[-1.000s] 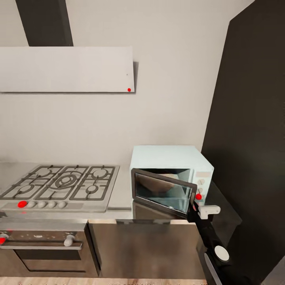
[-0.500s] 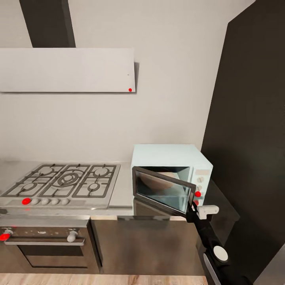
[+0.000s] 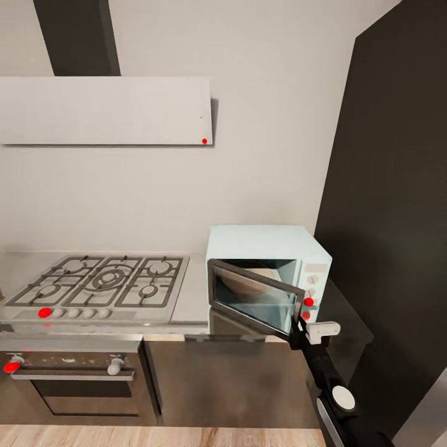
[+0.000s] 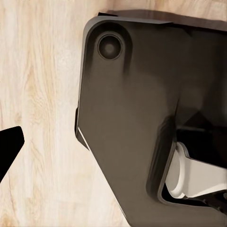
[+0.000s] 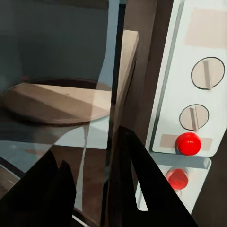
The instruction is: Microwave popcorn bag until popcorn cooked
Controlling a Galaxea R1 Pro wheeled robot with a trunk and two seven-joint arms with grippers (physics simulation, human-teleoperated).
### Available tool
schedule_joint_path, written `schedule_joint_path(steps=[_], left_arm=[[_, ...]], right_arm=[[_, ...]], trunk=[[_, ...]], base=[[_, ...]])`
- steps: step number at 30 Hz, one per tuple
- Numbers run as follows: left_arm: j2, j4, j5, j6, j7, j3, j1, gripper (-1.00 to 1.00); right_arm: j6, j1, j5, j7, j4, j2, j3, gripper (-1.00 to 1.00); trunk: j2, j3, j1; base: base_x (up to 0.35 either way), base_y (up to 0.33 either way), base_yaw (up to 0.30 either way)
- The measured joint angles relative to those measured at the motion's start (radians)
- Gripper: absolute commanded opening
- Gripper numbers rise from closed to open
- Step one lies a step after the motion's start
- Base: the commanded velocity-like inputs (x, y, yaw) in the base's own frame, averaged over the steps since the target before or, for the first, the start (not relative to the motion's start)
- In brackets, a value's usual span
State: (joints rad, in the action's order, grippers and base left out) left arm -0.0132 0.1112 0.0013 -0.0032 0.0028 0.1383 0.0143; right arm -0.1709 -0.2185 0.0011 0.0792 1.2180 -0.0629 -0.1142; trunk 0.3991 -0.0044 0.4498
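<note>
The pale mint-blue microwave [image 3: 267, 243] stands on the steel countertop [image 3: 192, 298], right of the gas hob. Its dark glass door [image 3: 254, 297] hangs partly open, hinged on the hob side. A tan-brown rounded shape [image 5: 54, 101] shows through the glass inside the cavity; it looks like the turntable plate. My right gripper [image 3: 299, 333] is at the door's free edge, and in the right wrist view its dark fingers [image 5: 137, 175] stand apart on either side of that edge [image 5: 118, 94]. A black tip [image 4: 7, 147] of my left gripper hangs over the wooden floor.
The gas hob [image 3: 102, 282] with black grates lies on the left, the steel oven [image 3: 74, 385] below it, and the white hood [image 3: 105, 110] above. A tall dark cabinet [image 3: 391, 217] rises close to the microwave's right side. The robot's dark base [image 4: 137, 118] sits on the wood floor.
The whole head view has drawn back a little, so more floor shows. The right gripper stays at the door's free edge, and the door looks slightly wider open.
</note>
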Motion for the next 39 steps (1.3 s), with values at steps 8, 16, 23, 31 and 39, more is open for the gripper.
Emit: schedule_joint_path(steps=[8, 16, 23, 31, 39], left_arm=[[0.001, 0.0, 0.0, 0.0, 0.0, 0.0, 0.0, 1.0], [0.0, 0.0, 0.0, 0.005, 0.001, 0.0, 0.0, 1.0], [0.001, -0.001, 0.0, 0.0, 0.001, 0.0, 0.0, 1.0], [0.001, 0.0, 0.0, -0.001, 0.001, 0.0, 0.0, 1.0], [0.003, 0.0, 0.0, -0.001, 0.001, 0.0, 0.0, 1.0]], right_arm=[[-0.001, -0.001, -0.005, 0.002, 0.001, -0.001, 0.087, 1.0], [-0.001, -0.001, -0.004, 0.002, 0.001, -0.001, 0.087, 1.0], [0.0, 0.0, -0.005, 0.002, 0.001, 0.0, 0.087, 1.0], [0.0, 0.0, -0.005, 0.001, 0.001, 0.0, 0.087, 1.0], [-0.001, 0.0, -0.005, 0.001, 0.001, -0.001, 0.087, 1.0]], trunk=[[0.0, 0.0, 0.0], [0.0, 0.0, 0.0], [0.0, 0.0, 0.0], [0.0, 0.0, 0.0], [0.0, 0.0, 0.0]], base=[[-0.019, 0.0, 0.0], [-0.27, -0.007, 0.0], [0.025, -0.157, 0.0], [0.193, -0.229, 0.0], [0.12, -0.032, 0.0]])
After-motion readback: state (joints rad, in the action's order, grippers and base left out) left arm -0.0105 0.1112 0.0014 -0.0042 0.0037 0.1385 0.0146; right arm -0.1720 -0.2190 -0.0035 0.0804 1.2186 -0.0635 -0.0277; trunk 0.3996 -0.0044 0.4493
